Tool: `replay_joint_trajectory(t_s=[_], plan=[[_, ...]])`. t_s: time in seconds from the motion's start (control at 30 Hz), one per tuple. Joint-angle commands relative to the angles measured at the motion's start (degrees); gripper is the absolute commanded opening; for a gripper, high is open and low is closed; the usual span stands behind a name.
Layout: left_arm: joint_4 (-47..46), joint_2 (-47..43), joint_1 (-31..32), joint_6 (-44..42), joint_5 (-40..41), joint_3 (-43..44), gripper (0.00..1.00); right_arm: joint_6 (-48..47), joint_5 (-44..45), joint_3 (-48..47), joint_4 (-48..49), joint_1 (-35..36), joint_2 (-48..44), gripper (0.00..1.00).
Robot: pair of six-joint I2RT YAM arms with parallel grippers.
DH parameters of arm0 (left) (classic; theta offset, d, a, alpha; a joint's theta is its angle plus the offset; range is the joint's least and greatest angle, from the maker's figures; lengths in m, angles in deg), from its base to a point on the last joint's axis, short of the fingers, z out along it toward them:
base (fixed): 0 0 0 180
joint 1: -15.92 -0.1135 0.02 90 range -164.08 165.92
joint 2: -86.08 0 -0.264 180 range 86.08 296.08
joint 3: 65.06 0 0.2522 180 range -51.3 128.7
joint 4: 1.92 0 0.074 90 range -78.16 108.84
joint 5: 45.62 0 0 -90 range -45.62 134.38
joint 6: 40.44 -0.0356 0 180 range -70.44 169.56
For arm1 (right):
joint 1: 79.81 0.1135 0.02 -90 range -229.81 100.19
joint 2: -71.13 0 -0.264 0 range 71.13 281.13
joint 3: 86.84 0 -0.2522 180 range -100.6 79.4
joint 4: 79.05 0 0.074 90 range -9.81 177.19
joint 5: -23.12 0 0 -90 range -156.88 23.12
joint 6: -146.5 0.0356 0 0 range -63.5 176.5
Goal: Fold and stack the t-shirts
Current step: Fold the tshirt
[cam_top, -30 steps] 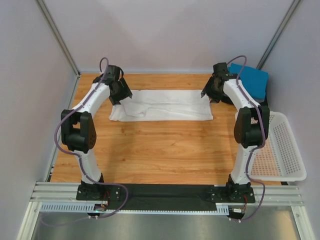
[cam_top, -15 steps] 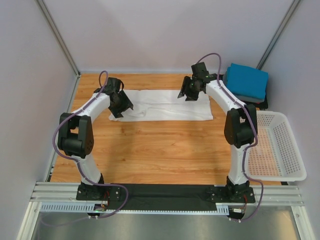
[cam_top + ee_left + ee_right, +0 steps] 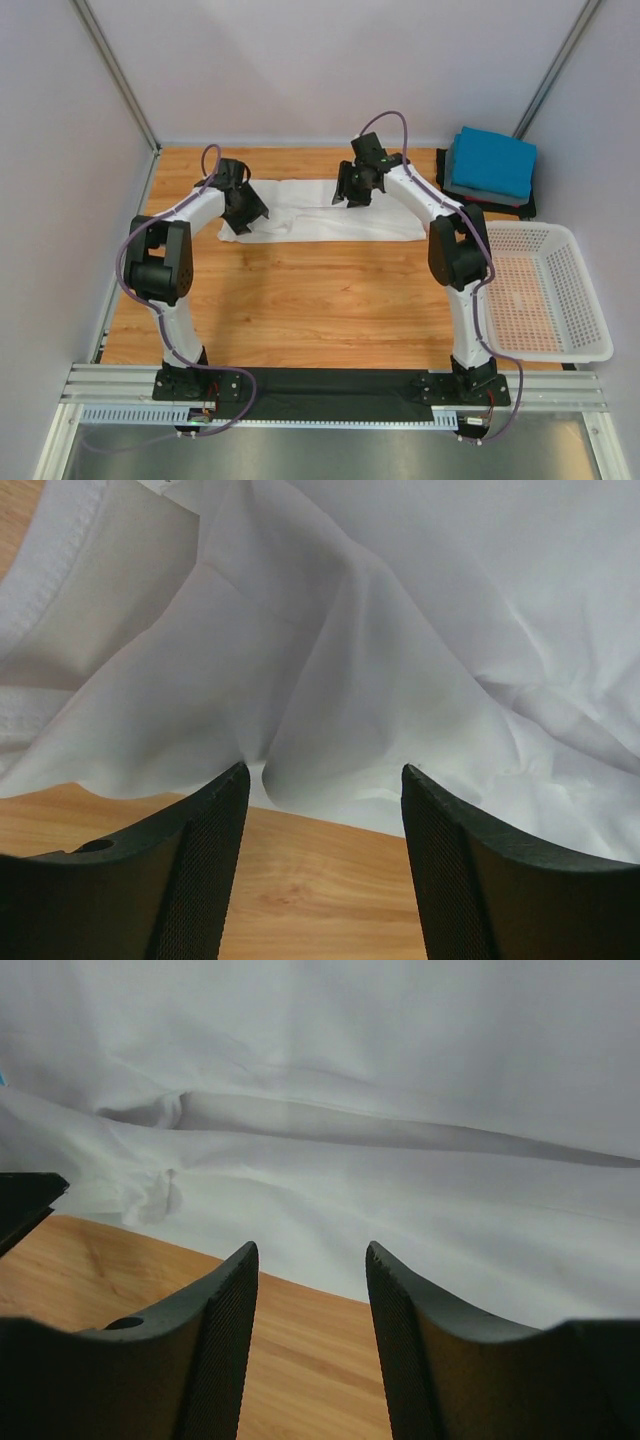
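left pincer point(image 3: 252, 211), right pincer point(image 3: 346, 195) at white tee point(image 3: 325, 222); basket point(image 3: 586, 292) rightward

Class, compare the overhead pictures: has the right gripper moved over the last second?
Yes. The right gripper moved left along the white t-shirt, away from the blue t-shirt.

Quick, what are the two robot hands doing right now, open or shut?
Left gripper: open, holding nothing, by the white t-shirt.
Right gripper: open, holding nothing.
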Motion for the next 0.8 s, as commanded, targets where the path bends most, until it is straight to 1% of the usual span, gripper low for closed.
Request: replay_joint_trajectory(t_s=[0.0,0.07,0.1,0.17,0.2,0.27,0.3,0.33,0.5,0.6,0.77], plan=[[-1.4,0.9,-0.4,1.1,0.3,1.3,0.68,-0.1,4.8,2.8,-0.9,-3.3,-5.3,0.49],[-3.1,2.0,-0.4,1.5,-0.6,1.3,0.66,0.1,5.6,3.7,-1.3,-4.8,-6.9,0.49],[-3.6,2.3,-0.4,2.0,-0.9,1.4,0.6,0.0,6.2,4.2,-1.5,-5.3,-7.4,0.49],[-4.6,2.9,-0.4,2.5,-1.4,1.7,0.51,-0.6,7.8,4.5,-2.4,-6.2,-8.5,0.49],[-4.7,3.0,-0.4,3.0,-1.6,2.2,0.4,-0.9,8.4,4.5,-2.7,-6.6,-8.8,0.49],[-5.3,3.1,-0.4,3.1,-1.7,2.7,0.33,-1.4,9.4,4.5,-3.6,-7.3,-9.3,0.49],[-5.2,3.0,-0.5,3.1,-1.4,3.6,0.27,-1.7,9.7,4.5,-3.8,-7.4,-9.3,0.49],[-5.1,3.1,-0.5,3.2,-1.3,4.1,0.24,-1.8,10.0,4.7,-4.2,-7.5,-9.4,0.49],[-2.2,4.1,-1.4,3.2,-1.3,9.6,0.22,-1.8,10.0,5.5,-4.6,-7.8,-9.2,0.49],[-2.2,5.3,-1.9,3.7,-1.8,12.0,0.22,-1.5,10.0,5.3,-4.6,-7.8,-8.5,0.49],[-3.9,9.9,-2.5,5.8,-2.4,15.7,0.22,-1.5,9.7,3.7,-5.0,-8.3,-6.5,0.48]])
